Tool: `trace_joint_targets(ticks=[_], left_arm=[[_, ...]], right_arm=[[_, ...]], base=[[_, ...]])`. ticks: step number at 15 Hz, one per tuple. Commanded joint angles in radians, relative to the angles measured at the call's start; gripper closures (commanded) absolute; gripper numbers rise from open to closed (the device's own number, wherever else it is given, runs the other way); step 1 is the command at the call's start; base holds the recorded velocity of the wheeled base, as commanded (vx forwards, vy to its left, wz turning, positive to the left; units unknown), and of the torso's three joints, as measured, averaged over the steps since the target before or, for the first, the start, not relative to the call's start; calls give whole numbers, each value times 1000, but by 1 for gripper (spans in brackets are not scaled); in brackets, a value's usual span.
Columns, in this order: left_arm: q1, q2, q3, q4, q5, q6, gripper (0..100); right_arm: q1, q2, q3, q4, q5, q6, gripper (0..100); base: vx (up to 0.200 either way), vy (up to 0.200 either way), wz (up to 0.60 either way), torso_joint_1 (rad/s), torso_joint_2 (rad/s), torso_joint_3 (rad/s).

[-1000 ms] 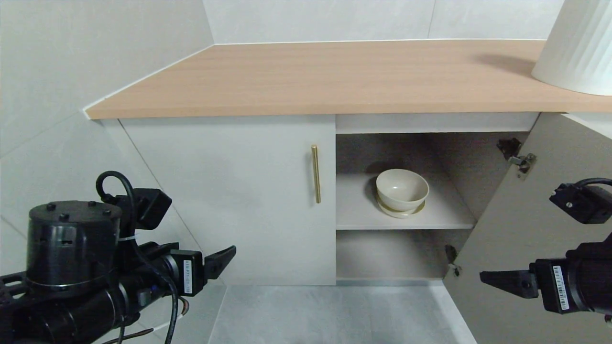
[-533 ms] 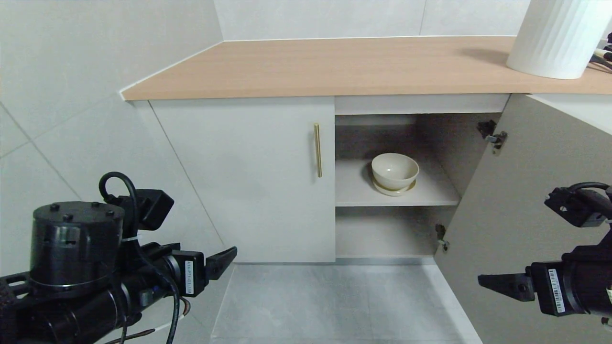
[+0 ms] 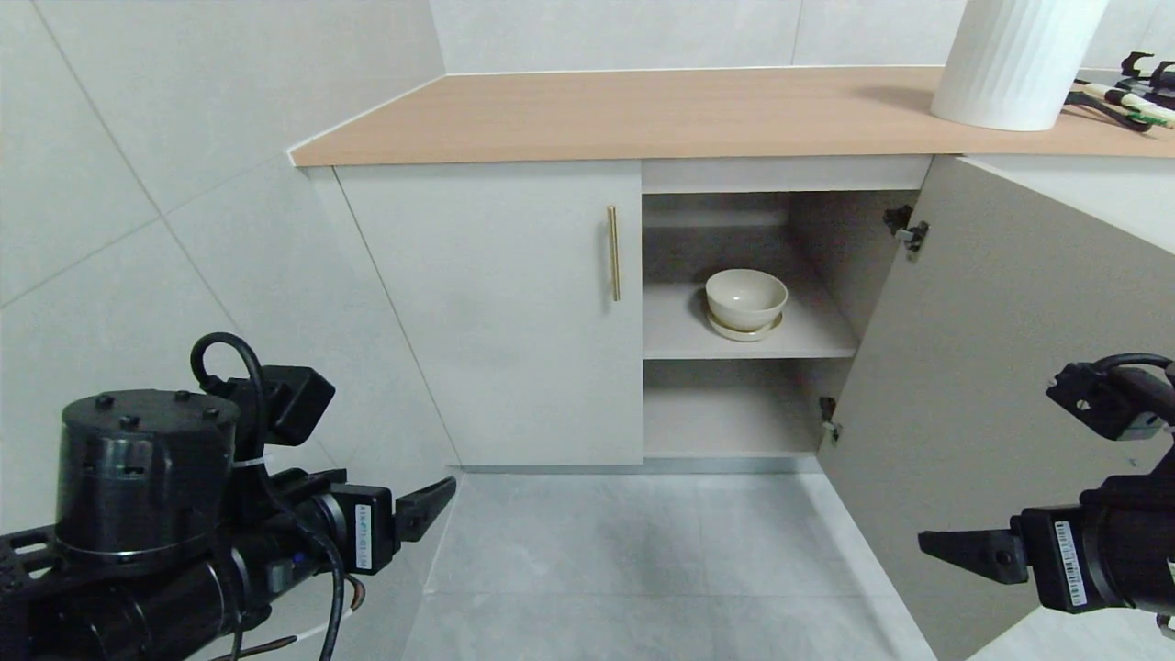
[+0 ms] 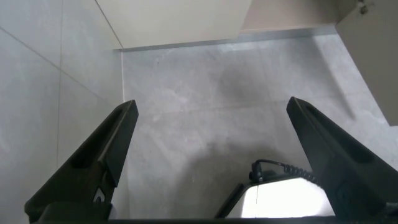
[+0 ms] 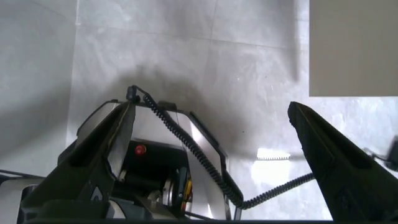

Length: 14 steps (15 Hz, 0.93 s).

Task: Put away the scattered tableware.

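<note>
Cream bowl [image 3: 745,296]: sits on a saucer [image 3: 744,329] on the cabinet's middle shelf [image 3: 679,340], about 1 o'clock ahead of the robot, set back from the shelf's front edge.
Right door [image 3: 991,367]: swung wide open toward 4 o'clock, inner face turned to the robot.
Left door [image 3: 496,312]: shut, with its brass handle [image 3: 612,253] upright.
Left gripper [image 4: 211,106]: low at 8 o'clock, fingers spread wide with nothing between them.
Right gripper [image 5: 211,107]: low at 4 o'clock, near the open door's inner face, fingers likewise apart and empty.
Counter [image 3: 643,110]: white ribbed vessel [image 3: 1014,64] at 2 o'clock, with small utensils [image 3: 1120,96] beside it, too small to tell apart.
Step in hand: bowl and saucer look stowed, so shutting the right door seems due.
Doing it well: bring the right gripper round the door's free edge to its outer face. Push with a finger's flat side and follow the hinge arc slowly, keeping the left arm clear of the swing.
</note>
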<state>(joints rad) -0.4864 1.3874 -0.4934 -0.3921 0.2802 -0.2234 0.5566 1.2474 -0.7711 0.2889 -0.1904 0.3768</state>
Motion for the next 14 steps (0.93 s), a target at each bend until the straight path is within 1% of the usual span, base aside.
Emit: trace_joint_targets(ticks=[1, 4, 6, 9, 12, 14], left_arm=[[0, -1, -1, -1, 1, -1, 0], [0, -1, -1, -1, 2, -1, 0], [0, 1, -1, -1, 2, -1, 0], [0, -5, -2, -2, 2, -1, 0], [0, -2, -2, 1, 4, 1, 0], [0, -1, -1, 1, 5, 1, 0]], right_arm=[[0, 1, 1, -1, -3, 1, 0], [0, -19, 1, -1, -37, 1, 0], [0, -48, 13, 3, -38, 1, 0], [0, -106, 70, -1, -32, 1, 0], [0, -117, 82, -1, -29, 1, 0], [2, -115, 92, -1, -29, -1, 0]], base=[[0, 0, 0, 0, 0, 0], [0, 0, 0, 0, 0, 0], [0, 0, 0, 0, 0, 0], [0, 0, 0, 0, 0, 0], [0, 0, 0, 0, 0, 0], [-200, -200, 0, 0, 0, 5]])
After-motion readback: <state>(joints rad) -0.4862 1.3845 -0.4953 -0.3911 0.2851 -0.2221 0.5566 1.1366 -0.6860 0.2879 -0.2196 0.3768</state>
